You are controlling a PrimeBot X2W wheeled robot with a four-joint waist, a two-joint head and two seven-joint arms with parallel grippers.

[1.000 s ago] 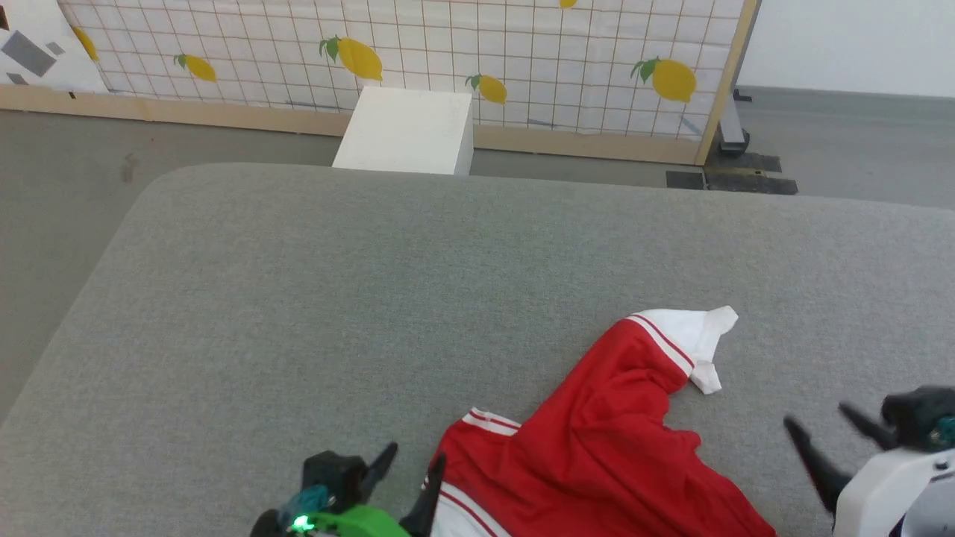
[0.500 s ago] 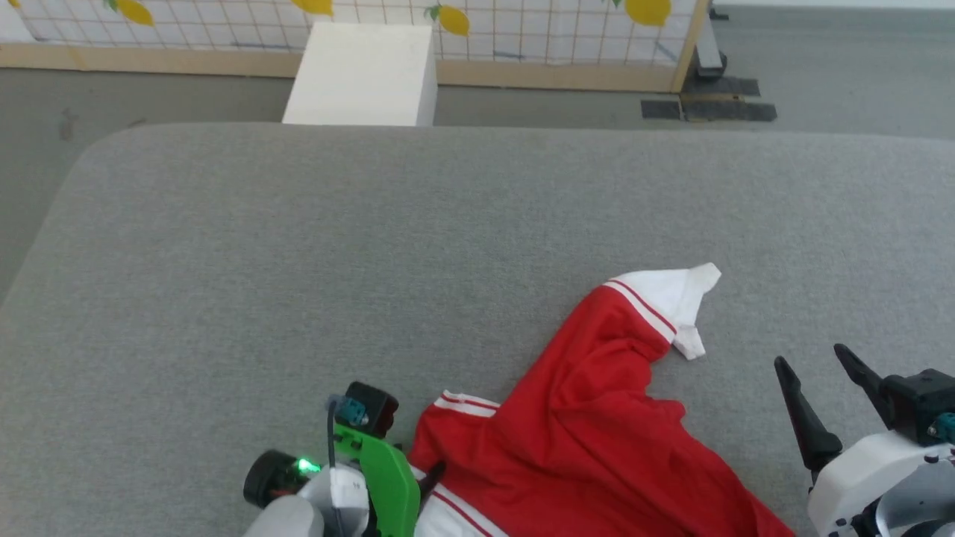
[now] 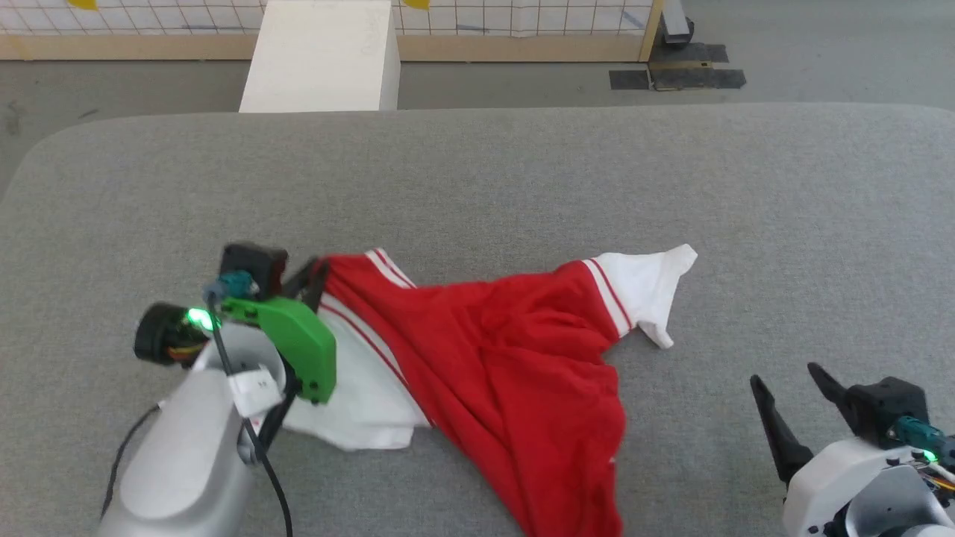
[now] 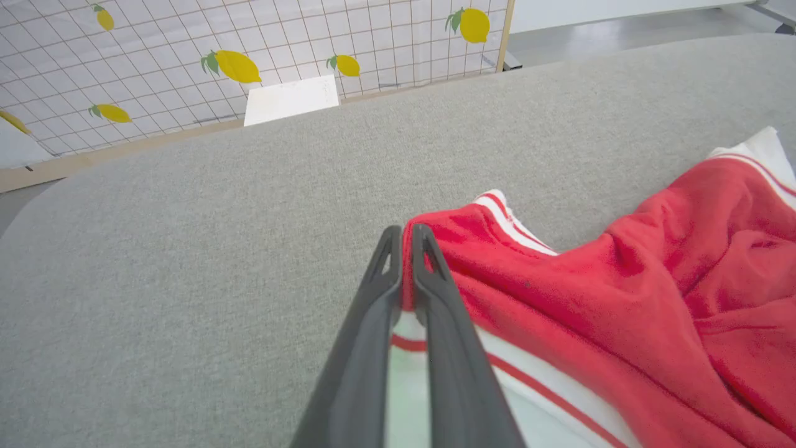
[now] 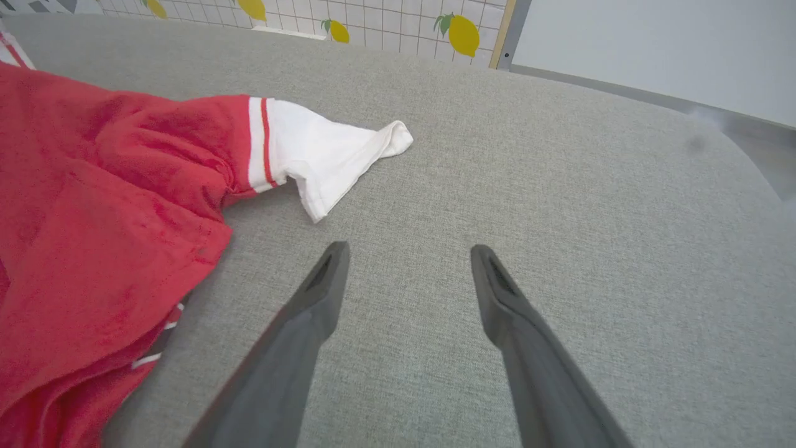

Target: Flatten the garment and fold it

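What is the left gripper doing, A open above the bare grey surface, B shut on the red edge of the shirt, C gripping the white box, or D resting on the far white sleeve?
B: in the left wrist view the left gripper has its fingers pressed together on the red, stripe-trimmed edge of the garment; the right gripper is the open one.

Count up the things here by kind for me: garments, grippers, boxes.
Garment: 1
Grippers: 2, left gripper and right gripper
White box: 1
Total: 4
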